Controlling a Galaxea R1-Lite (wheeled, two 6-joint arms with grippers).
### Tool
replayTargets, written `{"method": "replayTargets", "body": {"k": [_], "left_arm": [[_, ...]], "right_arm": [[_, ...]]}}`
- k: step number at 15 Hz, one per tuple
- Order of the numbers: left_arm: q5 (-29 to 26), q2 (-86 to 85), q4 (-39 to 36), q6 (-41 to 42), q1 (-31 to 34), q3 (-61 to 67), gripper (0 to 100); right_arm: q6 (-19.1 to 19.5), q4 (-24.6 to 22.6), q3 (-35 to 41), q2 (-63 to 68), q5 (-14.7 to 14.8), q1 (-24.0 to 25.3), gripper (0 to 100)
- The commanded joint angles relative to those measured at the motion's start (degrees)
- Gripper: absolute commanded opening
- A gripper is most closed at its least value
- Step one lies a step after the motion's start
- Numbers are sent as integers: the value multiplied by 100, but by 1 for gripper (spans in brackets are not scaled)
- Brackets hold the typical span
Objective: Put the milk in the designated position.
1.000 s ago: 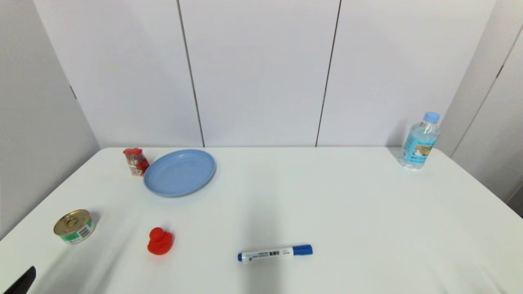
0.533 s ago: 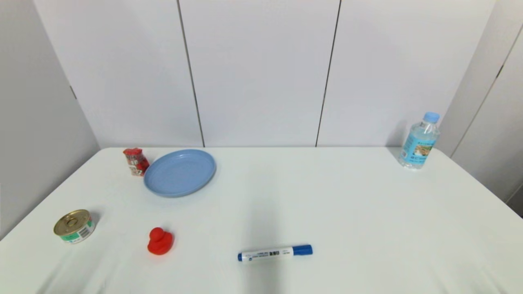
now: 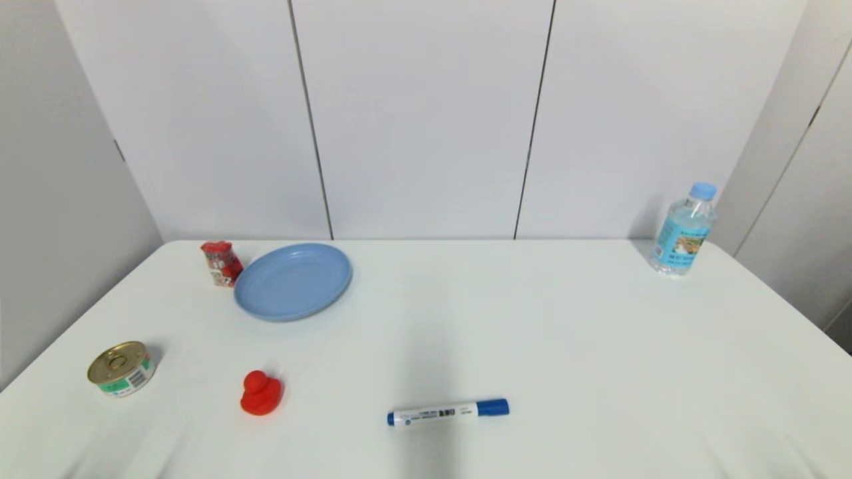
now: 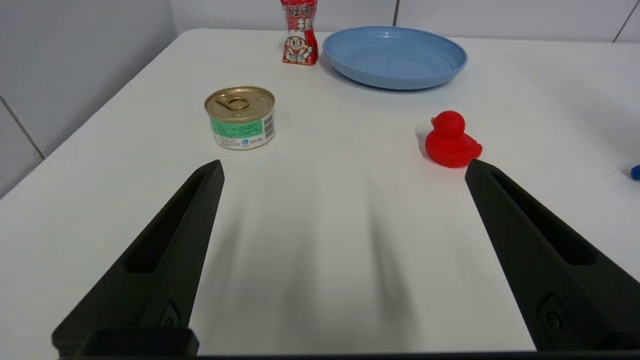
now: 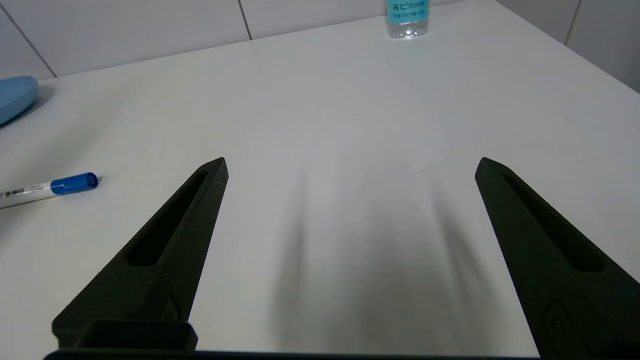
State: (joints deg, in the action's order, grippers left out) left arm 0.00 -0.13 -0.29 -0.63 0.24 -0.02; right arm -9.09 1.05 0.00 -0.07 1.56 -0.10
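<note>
The left claw (image 4: 342, 167) hangs low over the white bench (image 3: 532, 332) with its fingers spread wide and empty, a gold-topped tin can (image 4: 240, 117) and a red rubber duck (image 4: 451, 140) just ahead. Beyond them the small red milk carton (image 3: 221, 263) stands upright at the bench's far left, just beside the blue plastic plate (image 3: 293, 281). The right claw (image 5: 350, 165) is likewise spread and empty near a blue-capped white marker (image 5: 47, 187).
</note>
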Motion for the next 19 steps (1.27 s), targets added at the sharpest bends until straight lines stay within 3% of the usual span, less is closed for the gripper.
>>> {"method": "replayTargets", "body": {"k": [1, 19], "left_arm": [[0, 5, -6, -7, 2, 2, 100], [0, 13, -6, -7, 2, 2, 100]], "right_arm": [[-5, 1, 0, 7, 2, 1, 100], [13, 1, 0, 7, 72, 1, 100]]}}
